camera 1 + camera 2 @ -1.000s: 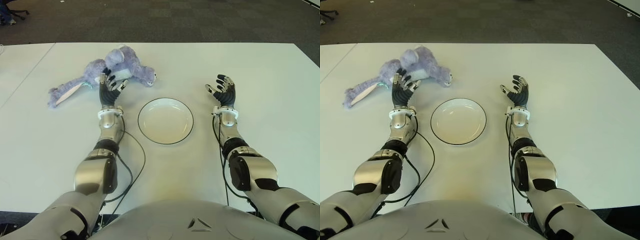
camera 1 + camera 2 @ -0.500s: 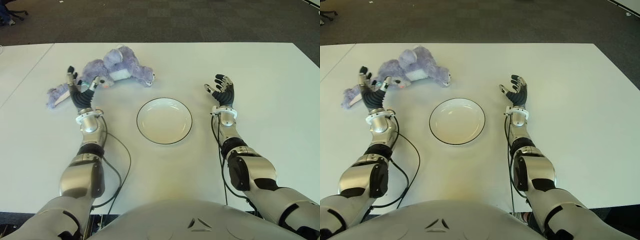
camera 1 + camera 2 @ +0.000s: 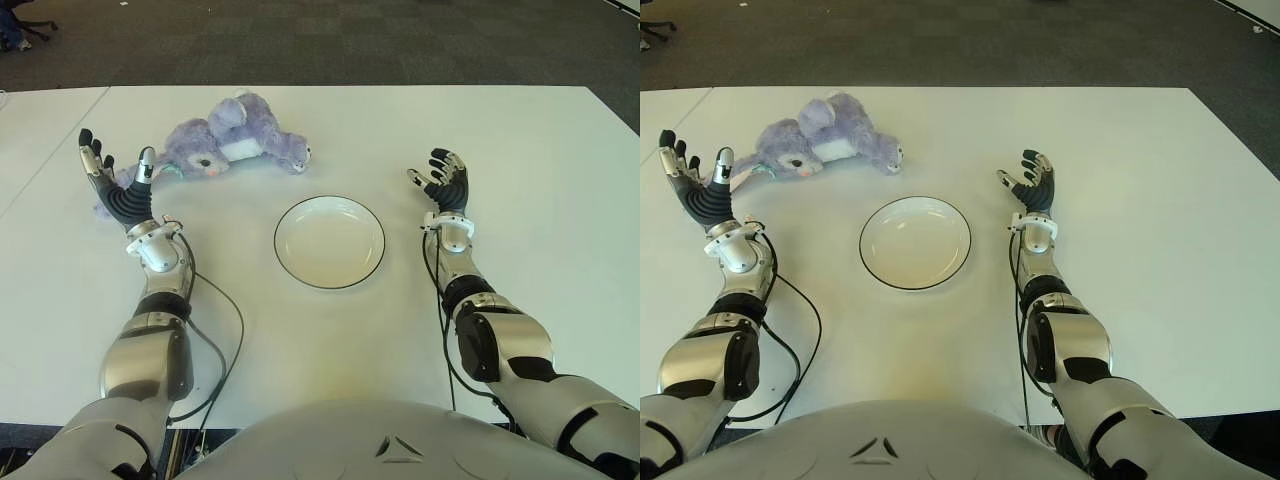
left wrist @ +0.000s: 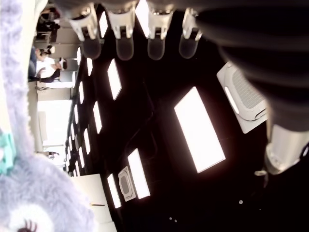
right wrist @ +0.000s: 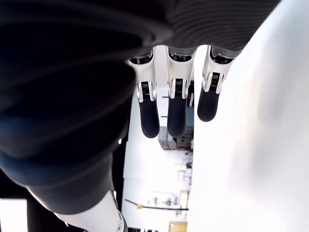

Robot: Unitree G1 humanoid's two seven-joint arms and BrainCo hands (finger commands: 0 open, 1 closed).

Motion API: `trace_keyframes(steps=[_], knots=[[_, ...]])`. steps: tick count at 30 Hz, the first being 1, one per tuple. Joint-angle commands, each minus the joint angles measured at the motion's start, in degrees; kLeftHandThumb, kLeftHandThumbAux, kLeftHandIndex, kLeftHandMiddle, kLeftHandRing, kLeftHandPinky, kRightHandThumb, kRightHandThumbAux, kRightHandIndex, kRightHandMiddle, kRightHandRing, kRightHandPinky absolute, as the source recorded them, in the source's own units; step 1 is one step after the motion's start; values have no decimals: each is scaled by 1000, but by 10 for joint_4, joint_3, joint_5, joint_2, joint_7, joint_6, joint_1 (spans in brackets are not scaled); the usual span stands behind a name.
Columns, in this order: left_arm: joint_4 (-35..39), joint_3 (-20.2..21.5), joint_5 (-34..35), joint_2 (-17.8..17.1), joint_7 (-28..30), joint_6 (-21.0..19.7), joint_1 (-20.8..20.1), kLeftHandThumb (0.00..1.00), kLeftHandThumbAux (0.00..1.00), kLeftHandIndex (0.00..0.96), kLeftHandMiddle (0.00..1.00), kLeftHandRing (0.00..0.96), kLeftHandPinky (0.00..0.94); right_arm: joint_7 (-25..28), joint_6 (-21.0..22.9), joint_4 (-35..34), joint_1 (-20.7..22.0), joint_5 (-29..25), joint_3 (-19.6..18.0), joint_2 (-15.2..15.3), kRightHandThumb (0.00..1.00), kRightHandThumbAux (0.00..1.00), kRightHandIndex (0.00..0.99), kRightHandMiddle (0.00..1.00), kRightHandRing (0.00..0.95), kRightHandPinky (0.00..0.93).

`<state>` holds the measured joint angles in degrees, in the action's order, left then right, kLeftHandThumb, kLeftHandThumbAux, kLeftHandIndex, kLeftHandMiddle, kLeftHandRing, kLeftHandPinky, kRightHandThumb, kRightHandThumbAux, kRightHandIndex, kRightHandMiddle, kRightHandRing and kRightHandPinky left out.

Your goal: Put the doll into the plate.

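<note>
The doll (image 3: 235, 140), a purple plush rabbit, lies on its side on the white table (image 3: 420, 120), at the far left. The empty white plate (image 3: 329, 241) with a dark rim sits at the table's middle, in front and to the right of the doll. My left hand (image 3: 118, 170) is raised just left of the doll, palm up, fingers spread and holding nothing; it covers part of the doll's long ear. The left wrist view shows purple fur (image 4: 29, 193) beside the straight fingers (image 4: 120, 29). My right hand (image 3: 436, 172) shows right of the plate, fingers relaxed and empty.
A black cable (image 3: 225, 330) loops on the table beside my left forearm. Another white table (image 3: 40, 130) adjoins on the left along a seam. Dark carpet (image 3: 330, 40) lies beyond the far edge.
My left hand has swung left, from over the doll's body to beside its ear, with fingers spreading wide. The doll's head has stayed put. The right hand has barely moved.
</note>
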<state>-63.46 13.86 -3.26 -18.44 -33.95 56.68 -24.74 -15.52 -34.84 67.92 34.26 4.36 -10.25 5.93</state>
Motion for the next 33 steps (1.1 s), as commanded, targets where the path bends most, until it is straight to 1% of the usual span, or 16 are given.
trace_keyframes(steps=[1, 4, 6, 8, 9, 10, 11, 14, 16, 18, 19, 24, 26, 29, 31, 33], knots=[[-82, -57, -103, 21, -117, -31, 86, 0, 515, 0, 72, 83, 78, 3, 50, 91, -142, 2, 0, -50, 179, 916, 240, 229, 214, 197], [-85, -74, -122, 15, -154, -71, 42, 0, 536, 0, 110, 122, 90, 2, 52, 91, -141, 2, 1, -50, 161, 918, 241, 227, 210, 186], [-84, -84, -137, 18, -183, -80, 27, 1, 543, 0, 117, 130, 97, 2, 53, 91, -140, 2, 1, -50, 158, 919, 244, 229, 210, 178], [-81, -87, -142, 11, -190, -88, 7, 4, 528, 0, 117, 128, 82, 2, 54, 91, -139, 2, 1, -50, 157, 922, 246, 230, 209, 181], [-66, -97, -161, 6, -214, -93, -6, 5, 524, 0, 116, 127, 79, 3, 54, 92, -138, 2, 1, -50, 158, 922, 246, 230, 209, 182], [-56, -105, -176, 2, -234, -95, -15, 13, 526, 0, 87, 93, 43, 3, 55, 92, -138, 2, 1, -50, 159, 924, 245, 227, 207, 179], [-47, -118, -199, -2, -262, -104, -22, 16, 527, 0, 79, 84, 33, 3, 56, 92, -137, 2, 1, -50, 160, 925, 245, 227, 206, 179], [-36, -151, -247, -10, -313, -133, -34, 37, 533, 0, 23, 34, 2, 5, 59, 93, -136, 2, 1, -49, 159, 920, 240, 222, 201, 181], [-23, -176, -276, -18, -312, -169, -51, 56, 528, 0, 4, 7, 2, 7, 56, 93, -136, 0, -2, -50, 157, 919, 236, 222, 202, 191], [-22, -198, -295, -35, -273, -196, -78, 69, 519, 0, 0, 0, 8, 7, 55, 93, -135, -2, -4, -51, 155, 919, 235, 225, 207, 201], [-25, -211, -305, -45, -246, -207, -101, 71, 518, 0, 0, 0, 9, 4, 57, 93, -134, -2, -4, -51, 155, 918, 235, 225, 207, 202], [-42, -258, -342, -71, -187, -246, -167, 84, 512, 0, 0, 0, 0, -11, 60, 94, -133, 5, 0, -52, 134, 914, 232, 229, 213, 208], [-53, -273, -354, -79, -172, -258, -186, 89, 514, 0, 0, 0, 0, -11, 61, 94, -133, 7, 1, -52, 127, 914, 233, 229, 213, 207], [-64, -314, -392, -101, -157, -272, -209, 133, 532, 0, 0, 0, 0, -7, 61, 95, -133, 5, -1, -52, 123, 906, 243, 235, 217, 214], [-65, -330, -405, -109, -153, -274, -216, 141, 535, 0, 0, 0, 0, -6, 60, 95, -133, 3, -2, -53, 123, 904, 245, 236, 217, 215], [-65, -348, -419, -119, -140, -271, -222, 183, 551, 0, 0, 0, 0, -4, 59, 94, -133, 1, -5, -53, 123, 898, 251, 241, 223, 229]])
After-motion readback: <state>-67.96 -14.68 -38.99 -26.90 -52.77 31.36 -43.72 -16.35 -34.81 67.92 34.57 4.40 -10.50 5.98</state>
